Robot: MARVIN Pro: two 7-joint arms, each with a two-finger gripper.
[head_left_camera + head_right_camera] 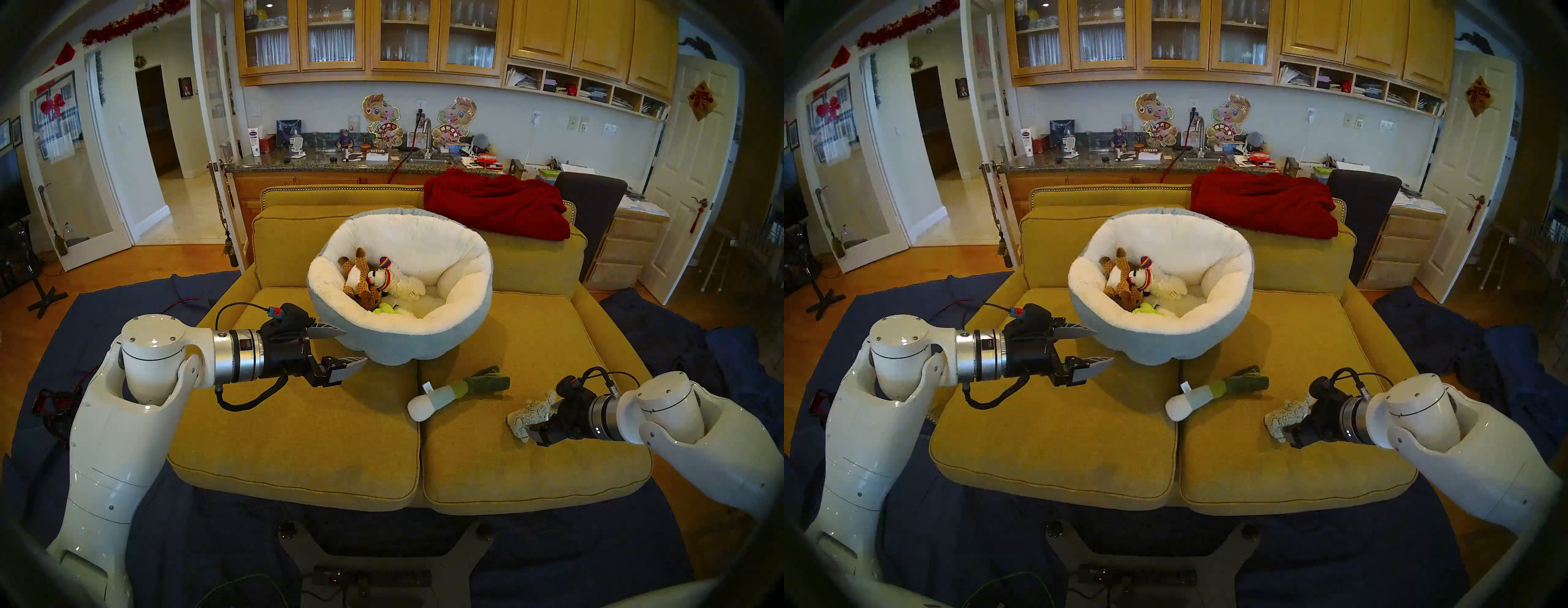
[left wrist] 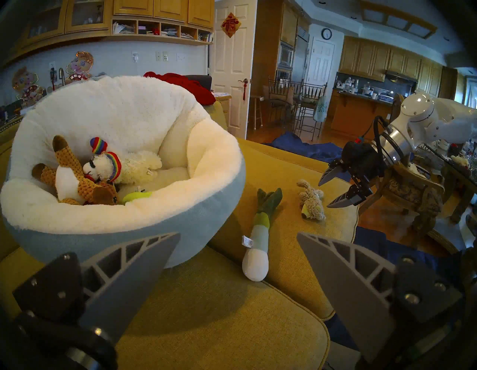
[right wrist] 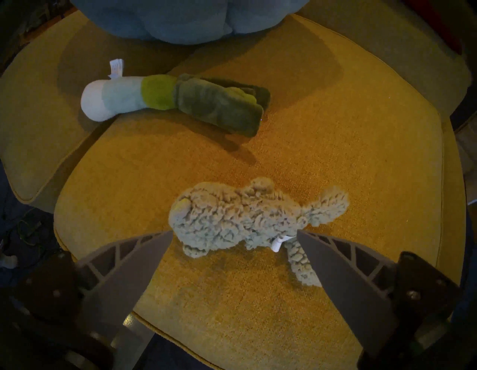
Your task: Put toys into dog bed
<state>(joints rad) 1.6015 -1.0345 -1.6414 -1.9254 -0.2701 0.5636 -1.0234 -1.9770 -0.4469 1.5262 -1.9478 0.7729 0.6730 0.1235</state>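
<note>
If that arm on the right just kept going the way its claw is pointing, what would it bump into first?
Most likely the fuzzy grey toy lying on the yellow sofa cushion. The right gripper is open and aimed down at it, with the toy between its fingers; how close is hard to judge.

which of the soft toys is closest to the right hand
The fuzzy grey-beige animal, lying on the sofa cushion between the open right hand's fingers; the leek lies farther off.

support: yellow sofa [image 1: 297,424] | on it: dog bed [image 1: 394,344]; leek toy [image 1: 449,392]; fuzzy animal toy [image 3: 232,219]; red blanket [image 1: 496,204]
</note>
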